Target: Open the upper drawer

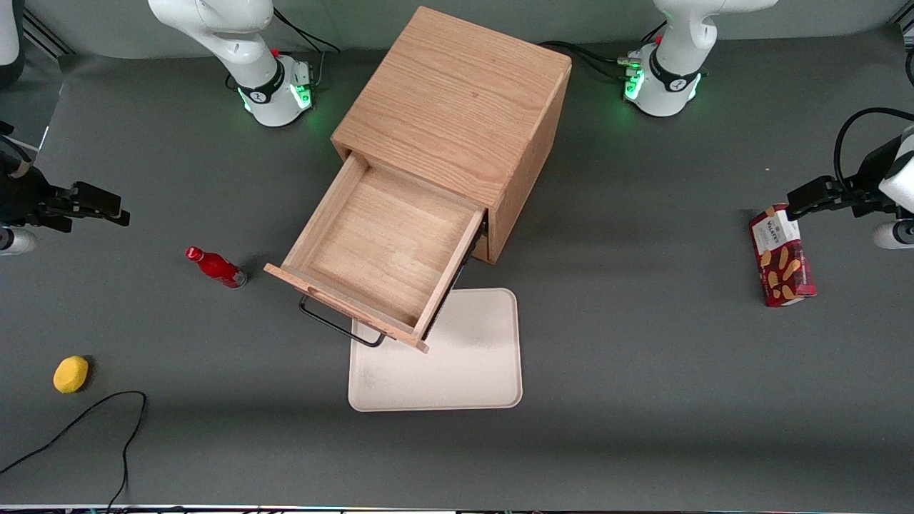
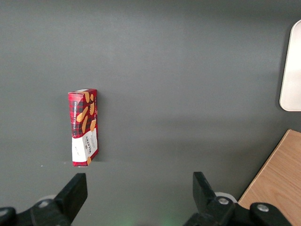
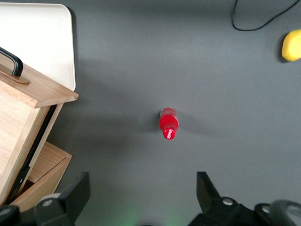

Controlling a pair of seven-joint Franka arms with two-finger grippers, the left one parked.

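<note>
The upper drawer (image 1: 385,250) of the oak cabinet (image 1: 457,107) stands pulled far out, its light-wood inside empty. Its black wire handle (image 1: 335,325) is on the front, above the cream tray. The drawer (image 3: 19,117) and handle (image 3: 11,61) also show in the right wrist view. The lower drawer is hidden beneath it. My right gripper (image 1: 114,205) is open and empty. It hangs above the mat toward the working arm's end of the table, well away from the drawer, with the red bottle below it (image 3: 142,186).
A red bottle (image 1: 216,268) (image 3: 168,123) stands on the mat between gripper and drawer. A cream tray (image 1: 471,357) lies partly under the drawer front. A yellow lemon-like thing (image 1: 71,374) and a black cable (image 1: 86,421) lie nearer the camera. A biscuit box (image 1: 782,257) lies toward the parked arm's end.
</note>
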